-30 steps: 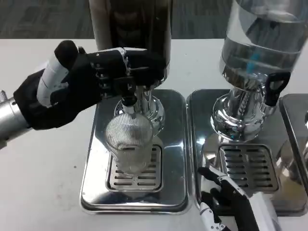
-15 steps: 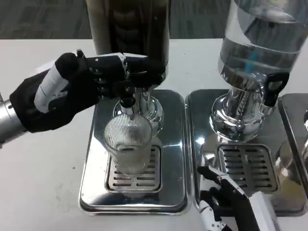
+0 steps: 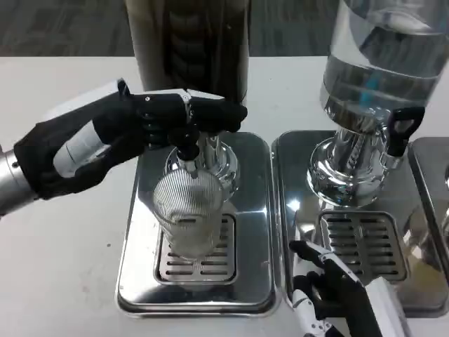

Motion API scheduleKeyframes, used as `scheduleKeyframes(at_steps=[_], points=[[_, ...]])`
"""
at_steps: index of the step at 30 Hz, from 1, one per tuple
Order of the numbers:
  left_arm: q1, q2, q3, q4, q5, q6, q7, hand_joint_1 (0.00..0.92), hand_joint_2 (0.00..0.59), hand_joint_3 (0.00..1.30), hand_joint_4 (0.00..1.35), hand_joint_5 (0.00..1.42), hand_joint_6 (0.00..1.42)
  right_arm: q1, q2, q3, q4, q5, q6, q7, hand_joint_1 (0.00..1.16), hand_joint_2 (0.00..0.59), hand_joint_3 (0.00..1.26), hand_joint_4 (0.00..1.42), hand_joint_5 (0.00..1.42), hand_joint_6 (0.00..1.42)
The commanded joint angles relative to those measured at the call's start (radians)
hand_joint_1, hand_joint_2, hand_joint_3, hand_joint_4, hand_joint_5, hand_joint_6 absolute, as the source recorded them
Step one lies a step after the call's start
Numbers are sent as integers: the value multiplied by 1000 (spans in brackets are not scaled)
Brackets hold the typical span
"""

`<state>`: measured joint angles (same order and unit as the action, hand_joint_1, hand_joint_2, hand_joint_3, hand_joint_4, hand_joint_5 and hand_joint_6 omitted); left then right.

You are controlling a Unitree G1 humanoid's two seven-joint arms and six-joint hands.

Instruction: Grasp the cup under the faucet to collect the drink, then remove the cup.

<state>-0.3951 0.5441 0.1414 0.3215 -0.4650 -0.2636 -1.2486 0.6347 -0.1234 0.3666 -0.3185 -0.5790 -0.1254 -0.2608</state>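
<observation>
**tapwatcher:** Rotating at the wrist is what the left hand (image 3: 123,140) is doing compared to a second back. The white back is tipping down toward 8 o'clock and the fingertips (image 3: 210,116) are reaching further to 3 o'clock, over the black faucet lever (image 3: 184,140). The ribbed clear cup (image 3: 186,214) isn't shifting at all; it's sitting upright on the drip grate (image 3: 203,261), directly below the spout. I can't tell if anything is pouring yet, and the cup is looking pretty much empty to me.

**drip_tray_dan:** So is the left hand actually gripping the lever?

**tapwatcher:** Its fingers are stretched nearly straight over it, touching as far as I can tell, so I'm calling it resting on the lever. Nothing is gripping the cup.

**drip_tray_dan:** And the other one?

**tapwatcher:** The right hand (image 3: 337,295) is waiting at 5 o'clock from the cup, near the front edge of the neighbouring tray (image 3: 287,210), fingers spread and holding nothing. The second dispenser with the clear tank (image 3: 379,70) is standing at 2 o'clock.

**drip_tray_dan:** So, filling stage?

**tapwatcher:** My guess is it's working the lever to start the flow. Removing the cup is looking a way off.
</observation>
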Motion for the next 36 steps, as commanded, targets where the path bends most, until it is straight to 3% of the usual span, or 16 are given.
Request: scheduleKeyframes(at_steps=[1, 6, 21, 23, 29, 36], points=[[25, 7, -29, -20, 36, -55, -27, 0, 60, 280, 151, 149, 90, 5, 1, -5, 10, 11, 15, 15, 386, 517, 264, 218, 173, 197], [23, 20, -34, -11, 84, -153, -8, 0, 57, 278, 151, 141, 90, 7, 0, -8, 10, 19, 15, 18, 384, 517, 262, 213, 173, 196], [22, 55, -69, 21, 152, -302, 39, 0, 51, 276, 148, 128, 90, -9, 0, -17, 8, 37, 2, 24, 375, 510, 253, 211, 170, 196], [22, 58, -73, 25, 157, -314, 46, 0, 51, 273, 145, 127, 90, -22, -4, -23, 14, 66, -13, 37, 359, 487, 243, 211, 170, 196], [25, 65, -82, 34, 166, -339, 62, 0, 46, 271, 143, 125, 90, -66, -20, -30, -16, 149, -37, 111, 341, 340, 202, 157, 159, 196], [27, 76, -94, 41, 170, -366, 82, 0, 40, 305, 189, 124, 90, -135, -37, -49, -5, 220, -38, 196, 353, 291, 100, 70, 77, 138]])
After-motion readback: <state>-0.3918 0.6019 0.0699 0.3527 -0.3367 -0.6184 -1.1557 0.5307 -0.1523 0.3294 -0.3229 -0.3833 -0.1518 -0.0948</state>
